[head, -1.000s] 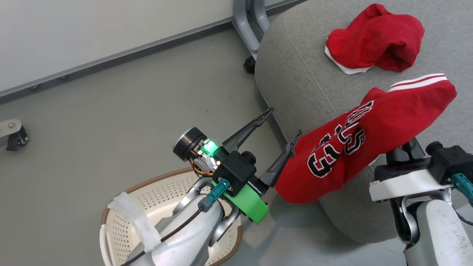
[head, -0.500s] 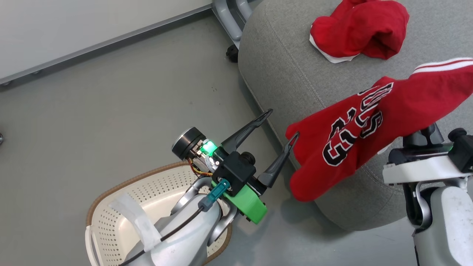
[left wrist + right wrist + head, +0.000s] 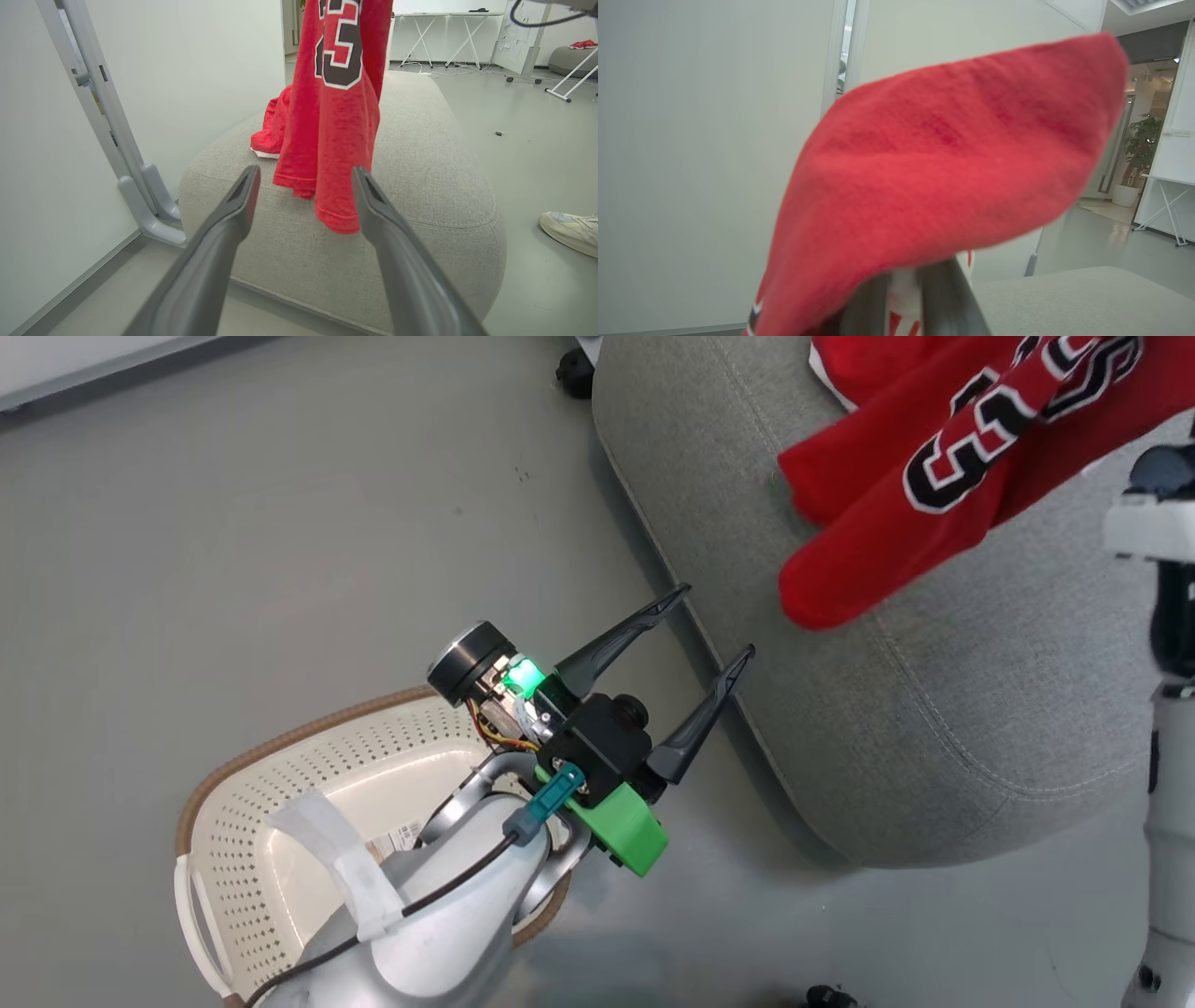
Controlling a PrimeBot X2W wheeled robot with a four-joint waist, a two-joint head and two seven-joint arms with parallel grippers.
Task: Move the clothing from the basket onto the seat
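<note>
The red jersey [image 3: 896, 513] with black-and-white numbers hangs over the grey seat [image 3: 887, 728], its lower hem close above the cushion. In the right wrist view my right gripper [image 3: 906, 298] is shut on the jersey [image 3: 948, 163], which drapes over the fingers. The plain red garment [image 3: 854, 359] lies on the seat behind it, partly hidden. My left gripper [image 3: 718, 620] stands open at the seat's edge, holding nothing. In the left wrist view the jersey [image 3: 336, 116] hangs just beyond the left gripper [image 3: 304, 172], with the plain garment [image 3: 271, 135] further back. The basket [image 3: 280, 751] sits below my left arm, showing no clothing.
A paper label [image 3: 397, 840] lies in the basket. A grey metal frame leg [image 3: 145, 186] stands by the wall next to the seat. A person's white shoe [image 3: 570, 231] rests on the floor right of the seat. Bare grey floor surrounds the basket.
The head view has shifted. My right gripper has carried the jersey from the seat's front edge further in over the cushion. The left gripper has stayed open.
</note>
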